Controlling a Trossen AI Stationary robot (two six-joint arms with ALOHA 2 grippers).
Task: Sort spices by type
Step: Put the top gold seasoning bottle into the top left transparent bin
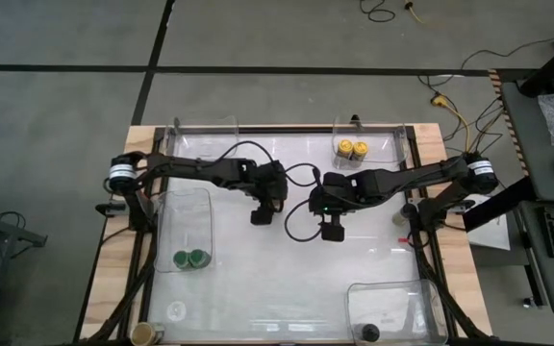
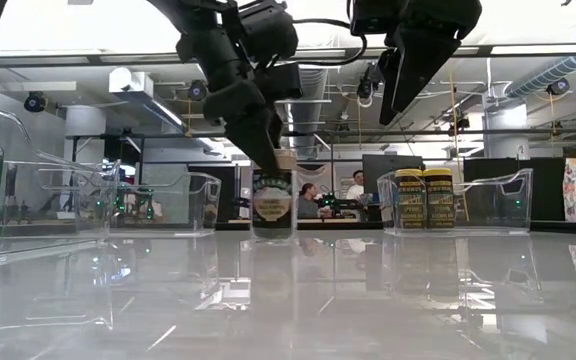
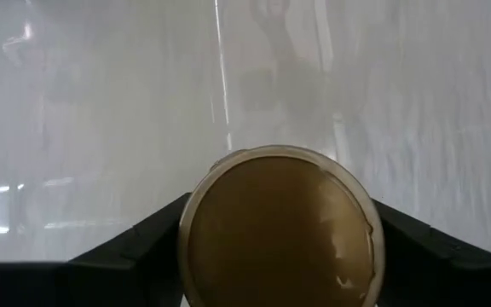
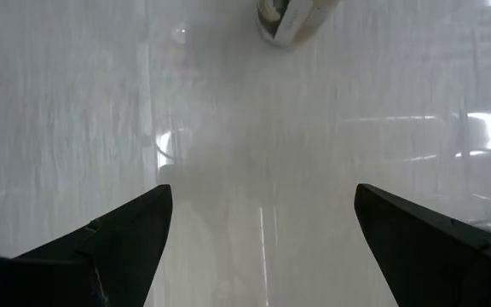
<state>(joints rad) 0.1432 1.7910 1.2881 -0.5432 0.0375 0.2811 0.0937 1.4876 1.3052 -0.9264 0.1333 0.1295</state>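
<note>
My left gripper (image 1: 261, 216) stands mid-table, shut on a tan-lidded spice jar (image 2: 273, 205) whose base is on the table. My right gripper (image 1: 333, 231) hangs open just to its right, raised above the table (image 2: 403, 85) with nothing between its fingers (image 4: 262, 247). Two yellow-lidded jars (image 1: 351, 149) stand in the far right bin. Two green-lidded jars (image 1: 190, 258) stand in the left bin. One black-lidded jar (image 1: 370, 333) stands in the near right bin. A second tan-lidded jar (image 1: 143, 333) stands at the table's near left corner. My left gripper pinches the tan-lidded jar at its top, one finger (image 3: 143, 243) on each side of the round lid (image 3: 280, 230). The fingers come from above, slanting down (image 2: 268, 150). The jar stands upright with its base on the table.
Clear bins sit at the far left (image 1: 205, 130), far right (image 1: 392, 144), left (image 1: 186, 216) and near right (image 1: 402, 308). The far left bin holds no jar. Open tabletop lies between the bins. People show in the room behind the table (image 2: 313, 200).
</note>
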